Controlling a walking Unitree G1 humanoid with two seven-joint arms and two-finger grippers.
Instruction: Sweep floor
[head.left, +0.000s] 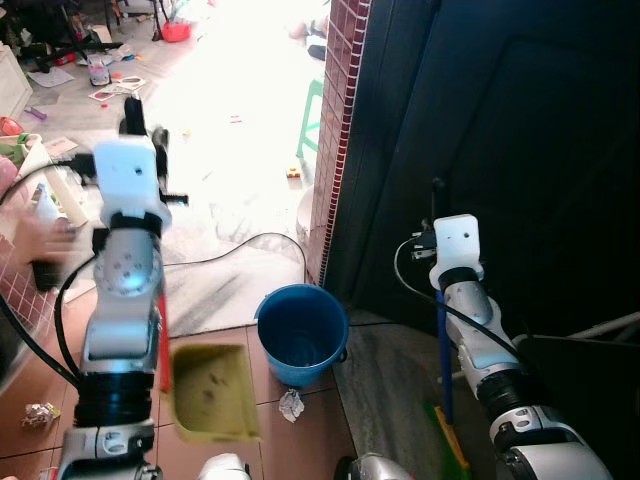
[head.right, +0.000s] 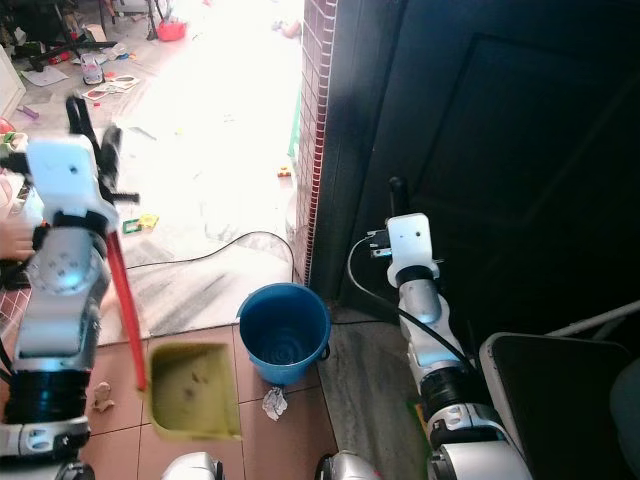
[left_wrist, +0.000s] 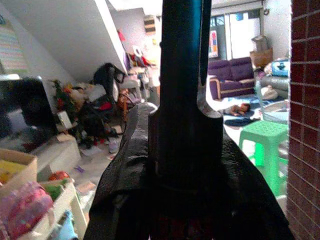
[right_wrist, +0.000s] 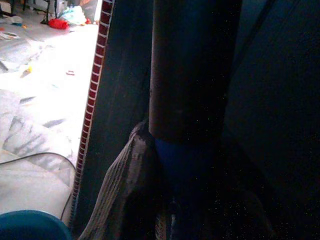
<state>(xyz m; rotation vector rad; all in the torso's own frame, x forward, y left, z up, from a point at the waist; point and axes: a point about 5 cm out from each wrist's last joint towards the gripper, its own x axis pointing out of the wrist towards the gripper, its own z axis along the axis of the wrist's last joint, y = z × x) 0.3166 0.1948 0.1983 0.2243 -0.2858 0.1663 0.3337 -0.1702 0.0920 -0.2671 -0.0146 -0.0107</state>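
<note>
My left gripper (head.left: 145, 125) is raised at the left, shut on the red handle (head.left: 162, 330) of a yellow-green dustpan (head.left: 210, 390). The dustpan is held above the tiled floor beside a blue bucket (head.left: 300, 335). My right gripper (head.left: 437, 195) is shut on the blue broom handle (head.left: 443, 350), held upright before the dark door; the green bristles (head.left: 452, 435) touch the floor. In the right wrist view the handle (right_wrist: 195, 75) runs between the fingers. One crumpled paper (head.left: 291, 405) lies in front of the bucket, another (head.left: 40, 413) at the far left.
A red brick pillar (head.left: 340, 120) and a dark door (head.left: 500, 120) stand ahead on the right. A black cable (head.left: 250, 245) crosses the bright floor. A green stool (head.left: 312, 115) and scattered clutter lie beyond. A person's blurred hand (head.left: 40, 240) is at the left edge.
</note>
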